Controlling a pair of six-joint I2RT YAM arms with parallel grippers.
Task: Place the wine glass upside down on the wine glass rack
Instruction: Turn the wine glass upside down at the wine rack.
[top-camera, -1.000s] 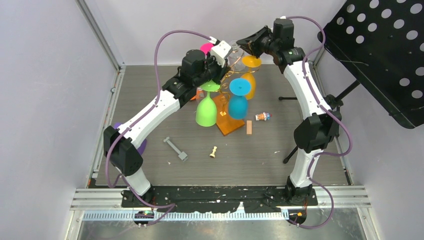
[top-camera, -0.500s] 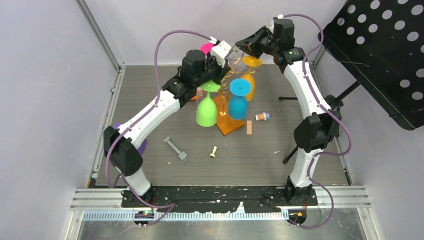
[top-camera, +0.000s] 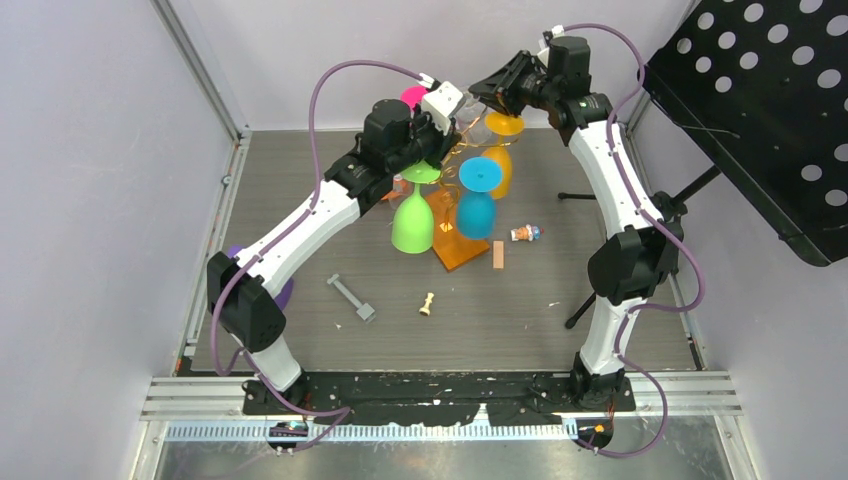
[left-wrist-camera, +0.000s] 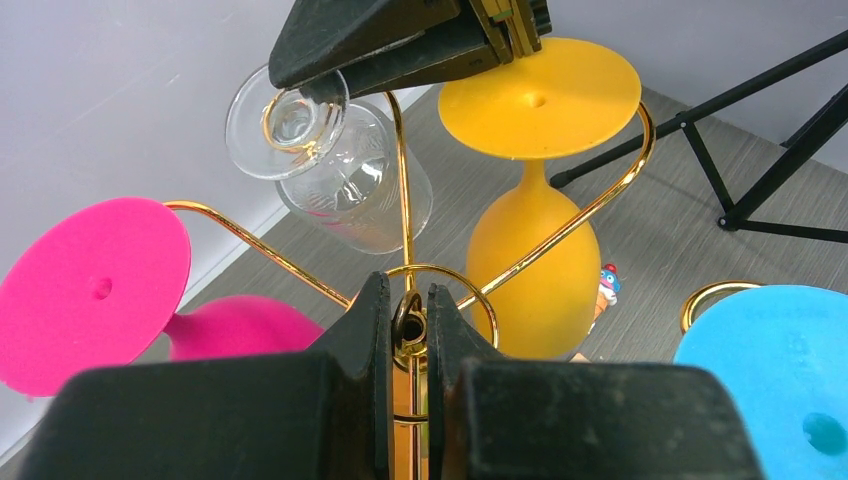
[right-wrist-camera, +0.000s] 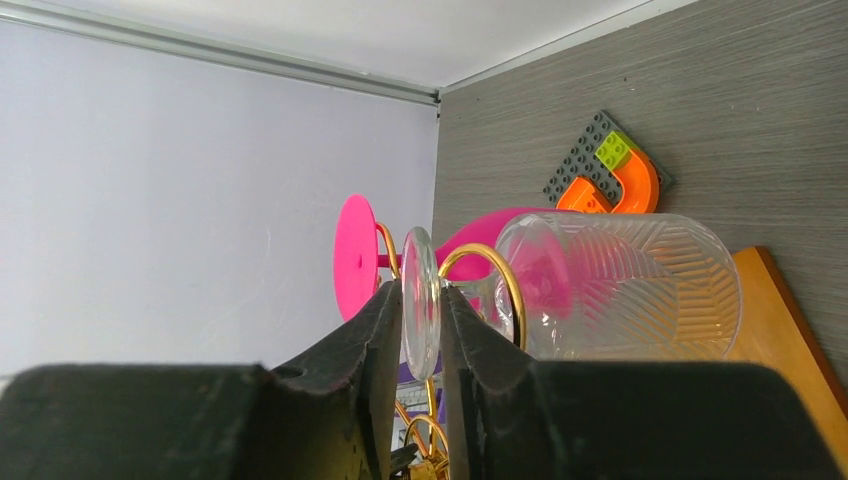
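Observation:
The clear wine glass hangs upside down at the back of the wine glass rack, its stem inside a gold curl. Its ribbed bowl points toward the floor. My right gripper straddles the glass's round foot. The jaws are slightly open, with a sliver of gap beside the disc. From above, this gripper sits over the rack's far side. My left gripper is shut on the top of the rack's central gold post. The wooden base rests on the table.
Pink, orange, blue and green glasses hang on other arms. A grey bar, pawn, wooden block and small toy lie near the base. A black music stand is at the right.
The right gripper's jaws have loosened around the clear glass's foot, and that wrist has turned slightly. The left arm and the rack have not moved.

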